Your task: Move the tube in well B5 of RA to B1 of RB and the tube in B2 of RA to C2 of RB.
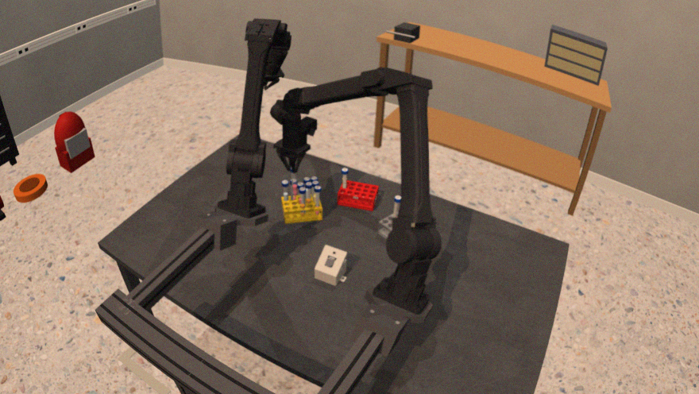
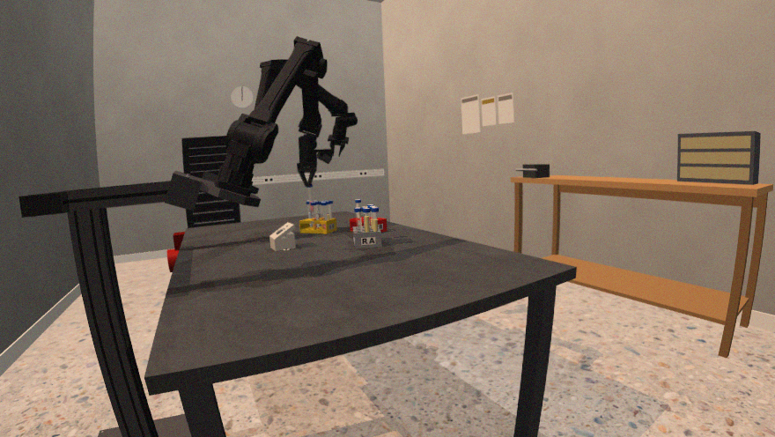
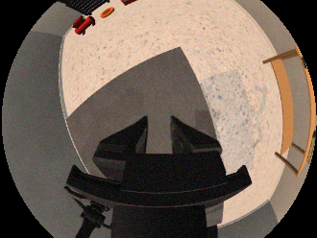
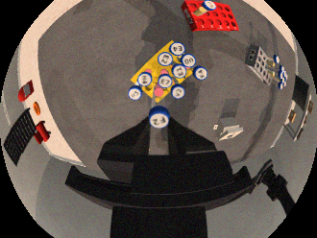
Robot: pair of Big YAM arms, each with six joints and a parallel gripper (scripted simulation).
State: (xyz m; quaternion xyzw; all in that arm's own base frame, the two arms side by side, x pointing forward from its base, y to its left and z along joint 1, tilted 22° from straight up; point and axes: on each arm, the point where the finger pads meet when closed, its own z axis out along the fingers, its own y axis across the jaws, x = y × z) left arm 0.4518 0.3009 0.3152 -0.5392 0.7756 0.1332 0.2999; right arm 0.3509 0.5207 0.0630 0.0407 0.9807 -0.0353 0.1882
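Observation:
My right gripper (image 1: pixel 291 168) (image 2: pixel 307 184) (image 4: pixel 158 120) is shut on a blue-capped tube (image 1: pixel 292 173) (image 2: pixel 309 190) (image 4: pixel 158 114). The tube hangs upright over the yellow rack RB (image 1: pixel 300 216) (image 4: pixel 151 62), near its back left in the top view. Its lower end is hard to tell among the other tubes. RB holds several blue-capped tubes. The grey rack RA (image 2: pixel 356 240) (image 4: pixel 252 56) holds several tubes at its far end in the right wrist view; the right arm partly hides it in the top view. My left gripper (image 3: pixel 159 119) is partly open and empty, high above the table.
A red rack (image 1: pixel 357 200) (image 4: pixel 211 20) stands between RB and RA, towards the back, with a tube (image 1: pixel 344 179) (image 4: pixel 208 6) in a corner. A pale box with a button (image 1: pixel 330 261) (image 2: pixel 283 240) stands in front of the racks. The left arm stands beside RB.

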